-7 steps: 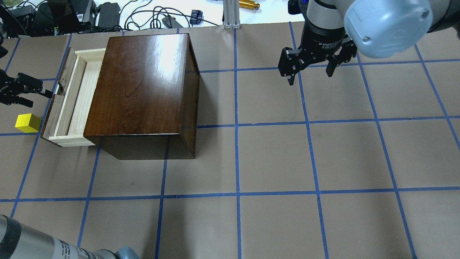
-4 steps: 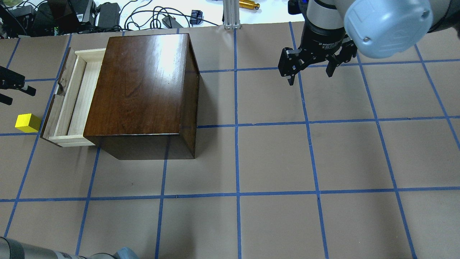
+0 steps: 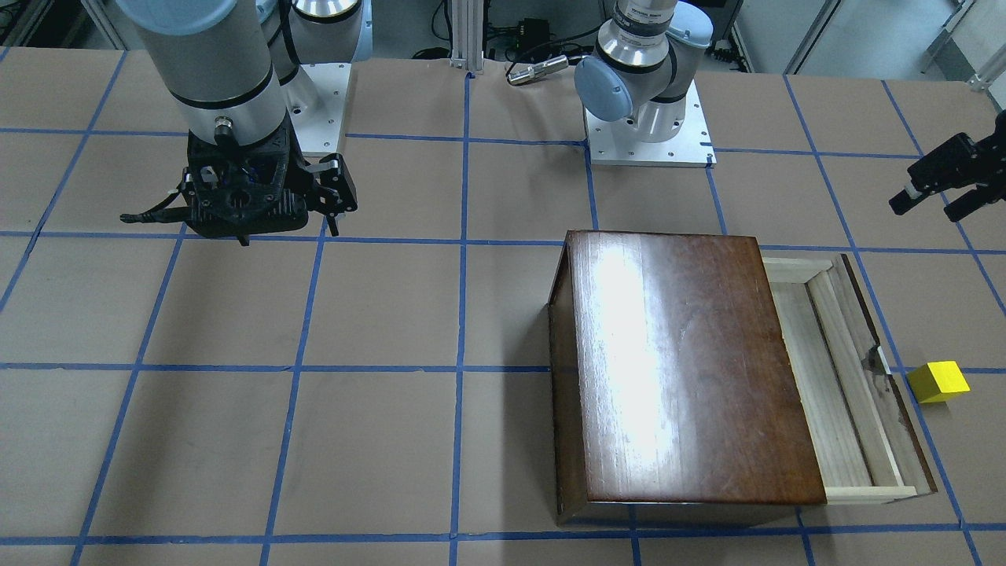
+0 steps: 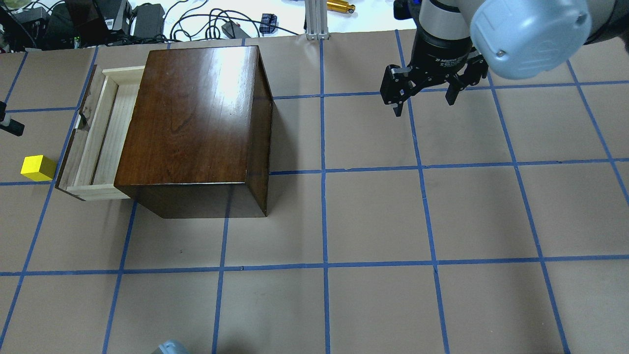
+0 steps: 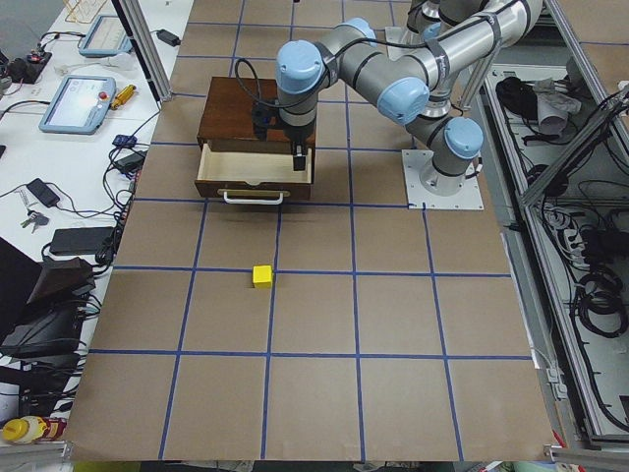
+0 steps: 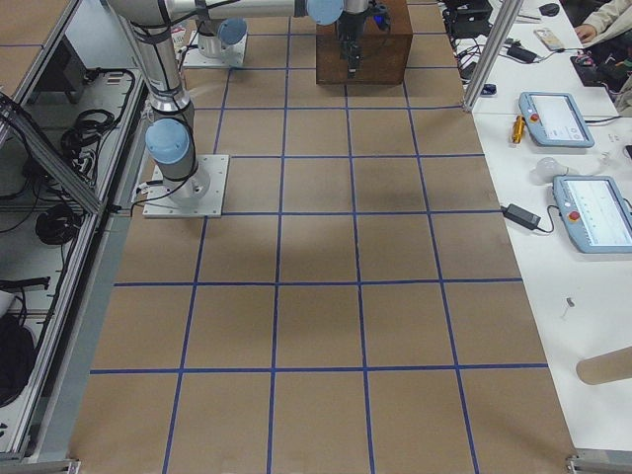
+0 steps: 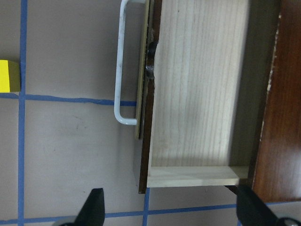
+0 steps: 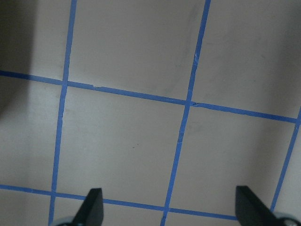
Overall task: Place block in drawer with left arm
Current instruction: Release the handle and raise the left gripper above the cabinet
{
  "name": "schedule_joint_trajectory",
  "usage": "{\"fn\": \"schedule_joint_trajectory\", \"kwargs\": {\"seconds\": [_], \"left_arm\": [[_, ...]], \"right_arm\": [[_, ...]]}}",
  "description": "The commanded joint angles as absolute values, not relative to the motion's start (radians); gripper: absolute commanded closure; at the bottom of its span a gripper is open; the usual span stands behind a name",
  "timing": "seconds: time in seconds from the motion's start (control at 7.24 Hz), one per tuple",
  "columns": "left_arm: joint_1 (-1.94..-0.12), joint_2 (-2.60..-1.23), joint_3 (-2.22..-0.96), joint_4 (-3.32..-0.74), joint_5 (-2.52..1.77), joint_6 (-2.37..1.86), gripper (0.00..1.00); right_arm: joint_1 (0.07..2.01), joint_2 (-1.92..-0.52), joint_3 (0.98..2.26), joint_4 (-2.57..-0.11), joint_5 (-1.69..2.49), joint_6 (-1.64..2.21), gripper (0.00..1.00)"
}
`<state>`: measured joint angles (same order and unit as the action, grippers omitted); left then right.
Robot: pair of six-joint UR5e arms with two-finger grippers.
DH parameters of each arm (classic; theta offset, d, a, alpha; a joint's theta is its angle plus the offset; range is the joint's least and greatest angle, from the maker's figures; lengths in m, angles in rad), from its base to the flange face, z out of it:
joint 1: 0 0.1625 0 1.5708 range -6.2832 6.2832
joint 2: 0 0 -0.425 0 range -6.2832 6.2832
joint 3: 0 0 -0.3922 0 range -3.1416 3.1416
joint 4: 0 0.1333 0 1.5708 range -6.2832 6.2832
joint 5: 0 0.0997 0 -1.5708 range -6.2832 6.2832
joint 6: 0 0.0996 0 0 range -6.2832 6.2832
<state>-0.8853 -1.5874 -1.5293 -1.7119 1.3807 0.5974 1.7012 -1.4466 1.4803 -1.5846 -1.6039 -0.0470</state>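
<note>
The yellow block (image 4: 37, 167) lies on the table just outside the drawer's front, and shows in the front view (image 3: 938, 382) and the left wrist view (image 7: 8, 75). The drawer (image 4: 100, 132) is pulled open from the dark-brown cabinet (image 4: 196, 123), and its pale tray (image 7: 197, 94) is empty. My left gripper (image 3: 927, 206) is open and empty, raised above the table off the drawer's front; in the overhead view only one fingertip (image 4: 12, 129) shows at the left edge. My right gripper (image 4: 425, 101) is open and empty over bare table far to the right.
The drawer's white handle (image 7: 120, 70) juts toward the block. Cables and devices (image 4: 147, 19) and an aluminium post (image 4: 317, 19) line the table's far edge. Blue tape lines grid the brown table top (image 4: 373, 216).
My left gripper has drawn back from the drawer's front to the overhead view's left edge, and its arm has left the bottom left corner. Drawer, block and right arm have not moved.
</note>
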Motion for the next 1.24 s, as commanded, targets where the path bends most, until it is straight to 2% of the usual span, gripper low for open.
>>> {"fn": "schedule_joint_trajectory", "kwargs": {"seconds": [0.0, 0.55, 0.83, 1.1], "left_arm": [[-1.004, -1.549, -1.517, -1.735, 1.428, 0.476, 0.00], [-1.406, -1.568, -1.519, -1.686, 1.532, 0.066, 0.00], [-1.521, -1.585, -1.523, -1.649, 1.555, -0.027, 0.00], [-1.551, -1.601, -1.551, -1.479, 1.562, -0.017, 0.00]], "right_arm": [[1.701, -1.447, 1.480, -1.585, -1.605, -0.046, 0.00], [1.701, -1.447, 1.480, -1.585, -1.605, -0.048, 0.00], [1.701, -1.447, 1.480, -1.585, -1.605, -0.046, 0.00], [1.701, -1.447, 1.480, -1.585, -1.603, -0.046, 0.00]]}}
